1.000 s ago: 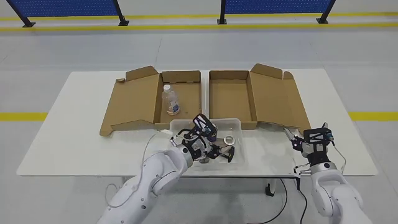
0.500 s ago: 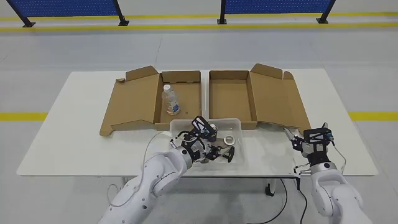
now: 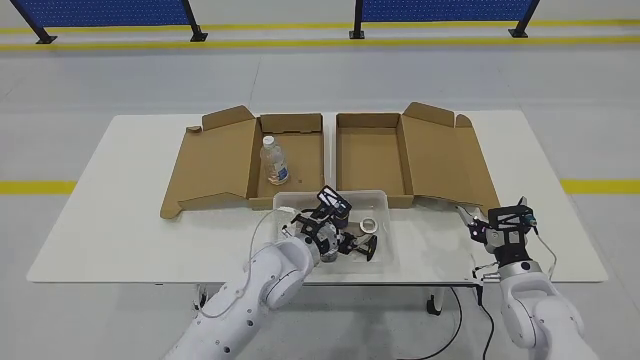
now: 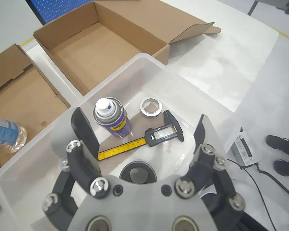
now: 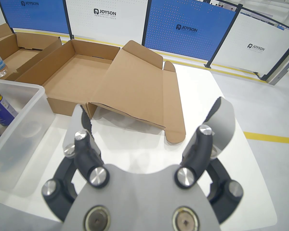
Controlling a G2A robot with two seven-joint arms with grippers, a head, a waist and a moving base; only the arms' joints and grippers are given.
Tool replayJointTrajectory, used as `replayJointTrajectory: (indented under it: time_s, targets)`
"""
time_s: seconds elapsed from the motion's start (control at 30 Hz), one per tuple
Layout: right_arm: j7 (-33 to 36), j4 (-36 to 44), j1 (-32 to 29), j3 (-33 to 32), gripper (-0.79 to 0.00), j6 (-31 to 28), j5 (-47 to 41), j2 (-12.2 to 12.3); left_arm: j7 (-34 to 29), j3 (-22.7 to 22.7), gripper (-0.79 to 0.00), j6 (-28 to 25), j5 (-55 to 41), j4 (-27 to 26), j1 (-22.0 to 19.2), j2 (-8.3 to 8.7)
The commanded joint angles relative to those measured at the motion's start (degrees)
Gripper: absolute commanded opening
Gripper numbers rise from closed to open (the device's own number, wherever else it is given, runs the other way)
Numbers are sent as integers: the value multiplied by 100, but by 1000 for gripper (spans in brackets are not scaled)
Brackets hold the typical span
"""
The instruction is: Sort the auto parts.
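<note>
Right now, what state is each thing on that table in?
left box, open, lid folded back
right box, open, lid folded back
water bottle, upright, capped
clear bin, no lid
spray can, upright
caliper, lying flat
metal ring, lying flat
left gripper, jaws open, over the bin
right gripper, jaws open, holding nothing

The left arm (image 3: 262, 282) and right arm (image 3: 535, 318) are smooth white shells, with a thin pale cable (image 3: 243, 255) beside the left arm. The left tool (image 4: 141, 118) and right tool (image 5: 149, 108) share one build: a grey plate (image 4: 139, 208), black curved links (image 4: 80, 164), silver screws (image 4: 100, 186) and dark-padded fingers (image 4: 83, 126).
</note>
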State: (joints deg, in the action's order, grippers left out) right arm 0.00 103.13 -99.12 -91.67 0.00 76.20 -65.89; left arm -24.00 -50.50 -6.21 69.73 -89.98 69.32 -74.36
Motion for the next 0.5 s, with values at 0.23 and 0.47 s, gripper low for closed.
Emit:
replayJointTrajectory:
  time_s: [0.23, 0.47]
  targets:
    - [0, 0, 0, 0, 0, 0, 0, 0, -51, 175, 0, 396, -173, 564, -310, -155]
    - [0, 0, 0, 0, 0, 0, 0, 0, -157, 250, 0, 655, -217, 923, -475, -250]
